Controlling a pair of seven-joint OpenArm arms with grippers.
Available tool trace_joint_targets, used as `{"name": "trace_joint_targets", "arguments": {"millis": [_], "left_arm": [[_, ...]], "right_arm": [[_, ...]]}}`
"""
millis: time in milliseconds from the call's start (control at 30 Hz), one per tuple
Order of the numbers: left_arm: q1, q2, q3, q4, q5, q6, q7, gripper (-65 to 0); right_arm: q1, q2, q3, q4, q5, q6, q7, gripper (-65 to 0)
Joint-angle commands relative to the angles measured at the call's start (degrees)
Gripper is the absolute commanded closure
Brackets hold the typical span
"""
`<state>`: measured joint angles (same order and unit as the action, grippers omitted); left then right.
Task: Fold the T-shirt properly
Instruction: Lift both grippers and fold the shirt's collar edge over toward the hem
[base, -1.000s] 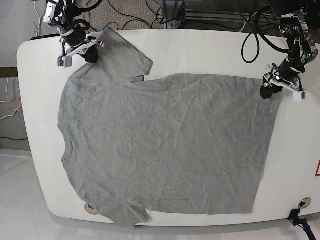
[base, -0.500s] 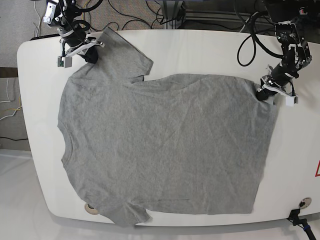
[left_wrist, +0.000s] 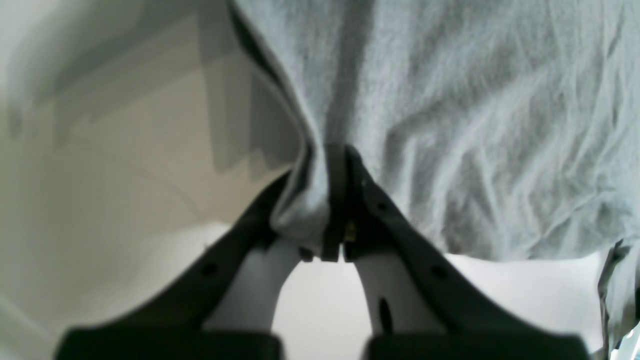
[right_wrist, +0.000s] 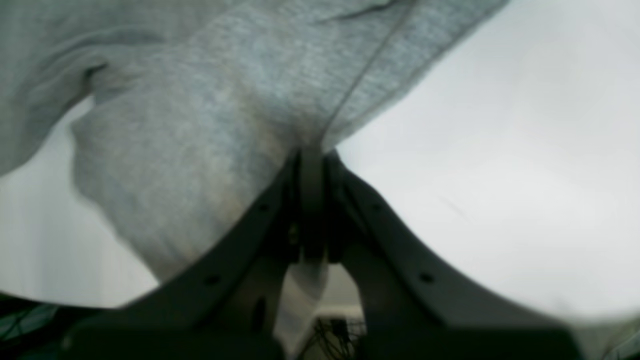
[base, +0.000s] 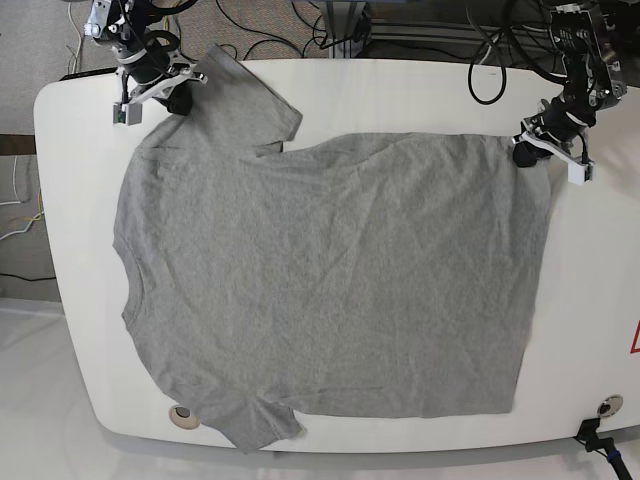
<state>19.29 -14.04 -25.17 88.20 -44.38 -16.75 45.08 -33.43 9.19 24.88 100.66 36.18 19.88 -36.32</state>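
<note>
The left jaws (base: 527, 150), open a second ago, are now pinching shut on the hem corner of the T-shirt (base: 330, 290) at about 2 o'clock on the bench (base: 420, 100), and the fabric there is bunching as it rises, while the right jaws (base: 178, 92) are staying clamped on the sleeve at about 10 o'clock. With both far corners gripped, the arms are probably pulling that edge a little further toward 12 o'clock to smooth the shirt, which is otherwise lying flat over the bench. No containers are showing.
</note>
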Motion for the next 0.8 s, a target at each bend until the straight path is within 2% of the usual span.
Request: {"name": "trace_joint_targets", "arguments": {"millis": [0, 333, 567, 600, 700, 767], "left_arm": [[0.7, -0.9, -0.3, 2.4, -0.7, -0.4, -0.6, 0.0], [11.3, -0.9, -0.3, 11.8, -0.8, -0.4, -0.6, 0.0], [18.8, -1.8, -0.5, 17.5, -0.9, -0.5, -0.7, 0.0], [19.1, -1.8, -0.5, 17.7, -1.0, -0.5, -0.8, 0.0], [18.6, -1.7, -2.9, 17.7, -1.0, -0.8, -0.8, 0.0], [15.4, -1.7, -3.3, 17.7, -1.0, -3.1, -0.6, 0.0]], "right_arm": [[-1.6, 0.6, 0.6, 3.2, 0.5, 0.2, 0.8, 0.0], [-11.2, 0.5, 0.6, 11.7, 0.7, 0.2, 0.8, 0.0], [-17.1, 1.0, 0.7, 12.2, 6.5, 0.3, 2.4, 0.0], [-17.4, 1.0, 1.4, 12.3, 6.8, 0.6, 3.4, 0.0], [-16.5, 1.1, 4.2, 13.2, 7.0, 4.8, 3.7, 0.0], [-14.5, 1.1, 6.1, 13.3, 7.0, 7.2, 3.6, 0.0]]}}
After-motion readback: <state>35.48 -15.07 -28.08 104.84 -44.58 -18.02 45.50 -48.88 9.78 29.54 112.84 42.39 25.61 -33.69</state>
